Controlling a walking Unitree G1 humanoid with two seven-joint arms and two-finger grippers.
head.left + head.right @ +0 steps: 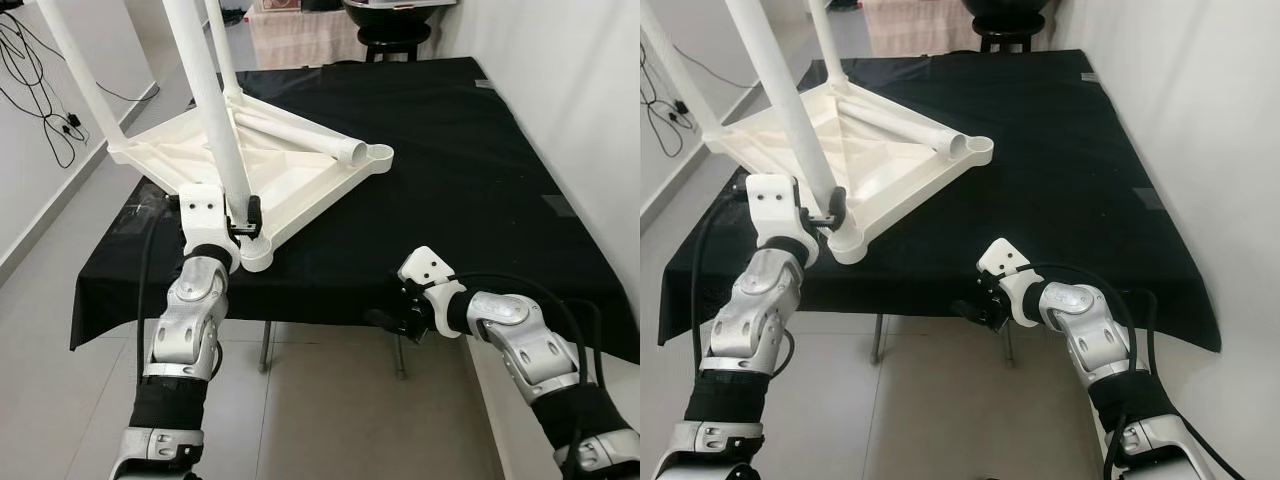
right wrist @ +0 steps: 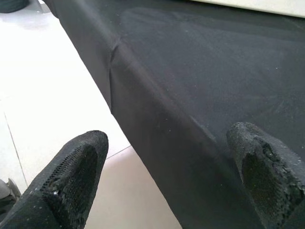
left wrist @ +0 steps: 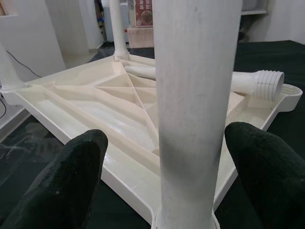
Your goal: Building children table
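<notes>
A white children's table top [image 1: 300, 190] lies upside down on the black-clothed table [image 1: 470, 170]. Three white legs stand up from its corners. The near leg [image 1: 215, 110] rises from the front corner socket [image 1: 255, 255]. My left gripper [image 1: 241, 218] is open around the base of that leg [image 3: 190, 95], with one black finger [image 3: 71, 176] on each side and a gap showing on one side. A loose leg [image 1: 300, 138] with a threaded end [image 3: 267, 85] lies inside the top, beside an empty corner socket [image 1: 380, 153]. My right gripper [image 1: 388, 320] hangs open at the table's front edge over the cloth [image 2: 200, 95], holding nothing.
A white wall [image 1: 580, 90] runs close along the right side. A black stool [image 1: 395, 38] stands behind the table. Cables [image 1: 45, 95] hang on the left wall. Tiled floor [image 1: 330, 410] lies between my arms.
</notes>
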